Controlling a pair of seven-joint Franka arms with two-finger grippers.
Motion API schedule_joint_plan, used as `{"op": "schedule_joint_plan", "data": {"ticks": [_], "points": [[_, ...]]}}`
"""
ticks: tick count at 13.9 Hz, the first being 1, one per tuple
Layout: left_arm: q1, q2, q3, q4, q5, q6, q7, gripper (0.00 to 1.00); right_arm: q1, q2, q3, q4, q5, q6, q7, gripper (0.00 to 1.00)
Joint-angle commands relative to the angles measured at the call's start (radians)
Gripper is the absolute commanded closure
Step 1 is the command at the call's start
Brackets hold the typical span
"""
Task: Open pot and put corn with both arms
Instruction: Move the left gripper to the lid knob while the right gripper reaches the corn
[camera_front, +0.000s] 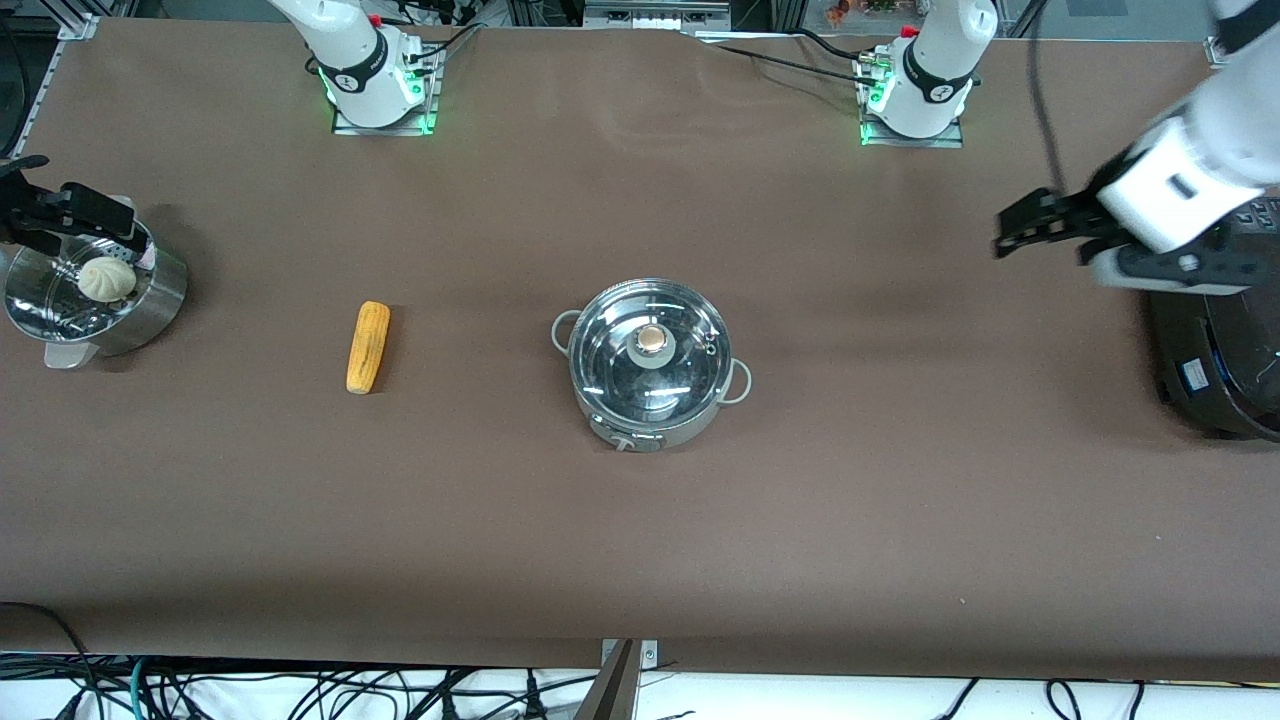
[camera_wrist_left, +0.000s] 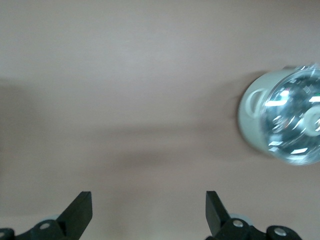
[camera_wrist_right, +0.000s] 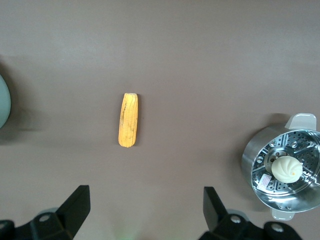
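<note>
The steel pot stands mid-table with its glass lid on, tan knob up. It shows again in the left wrist view as the pot. The corn lies flat on the table between the pot and the right arm's end, and the right wrist view has the corn too. My left gripper hangs open and empty in the air beside the black cooker, with bare table between its fingers. My right gripper hangs open and empty above the steamer bowl's edge.
A perforated steel steamer bowl with a white bun sits at the right arm's end; the right wrist view also shows the bowl. A large black cooker stands at the left arm's end. Brown table surrounds them.
</note>
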Motion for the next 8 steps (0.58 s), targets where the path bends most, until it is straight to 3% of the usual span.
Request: {"op": "schedule_joint_plan", "data": {"ticks": [1, 5, 8], "points": [[-0.033, 0.082, -0.088, 0.054, -0.004, 0.048, -0.164, 0.00, 0.000, 0.009, 0.002, 0.021, 0.017, -0.013, 0.000, 0.00], [-0.178, 0.183, -0.122, 0.078, 0.001, 0.189, -0.239, 0.00, 0.028, 0.073, 0.003, 0.015, 0.000, -0.022, -0.008, 0.00], [-0.347, 0.341, -0.119, 0.219, 0.120, 0.206, -0.352, 0.00, 0.040, 0.163, 0.003, 0.010, 0.008, 0.009, 0.000, 0.00]]}}
